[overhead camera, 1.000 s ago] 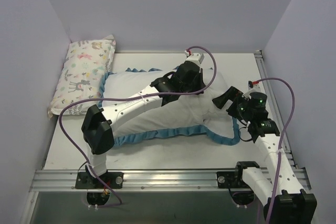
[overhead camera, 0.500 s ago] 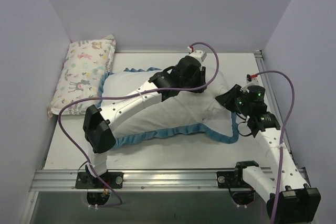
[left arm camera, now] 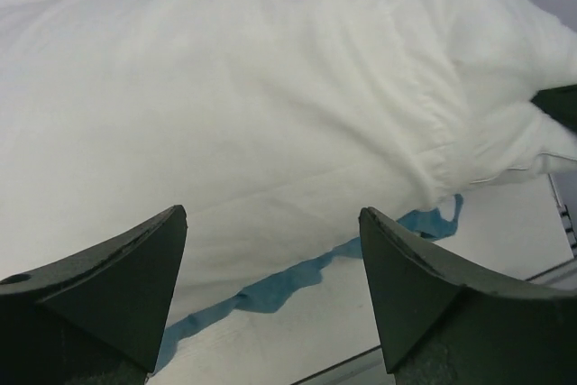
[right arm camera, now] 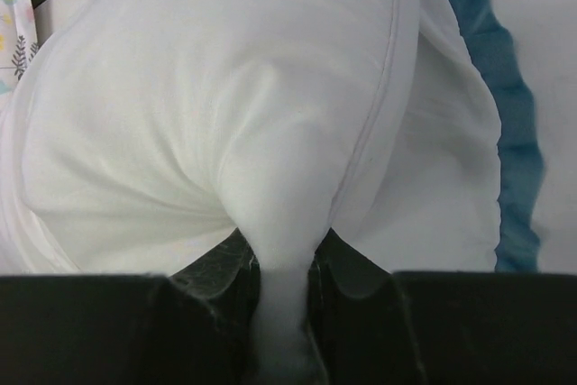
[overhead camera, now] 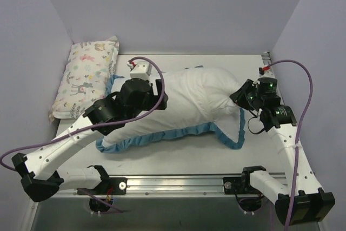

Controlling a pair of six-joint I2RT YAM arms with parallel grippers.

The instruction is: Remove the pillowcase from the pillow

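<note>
The pillow point(overhead camera: 208, 85) lies plump and white across the table, its right end sticking out of the pillowcase point(overhead camera: 146, 125), which shows its white reverse and blue ruffled trim point(overhead camera: 162, 137). My right gripper point(overhead camera: 241, 94) is shut on the pillow's right corner. In the right wrist view, white fabric is pinched between the fingers point(right arm camera: 281, 268), below the bulging pillow point(right arm camera: 216, 105), and the blue trim point(right arm camera: 505, 132) runs along the right. My left gripper point(overhead camera: 160, 97) is open over the left half. Its wrist view shows it point(left arm camera: 270, 268) wide apart and empty before the pillowcase point(left arm camera: 198, 105).
A small pastel animal-print pillow point(overhead camera: 89, 74) leans at the back left against the wall. Purple walls close in the table on three sides. An aluminium rail point(overhead camera: 173, 179) runs along the near edge, and purple cables loop off both arms.
My left gripper has opened, let go and drawn back leftward off the pillow's middle. My right gripper has closed on the pillow's right corner and shifted slightly farther back.
</note>
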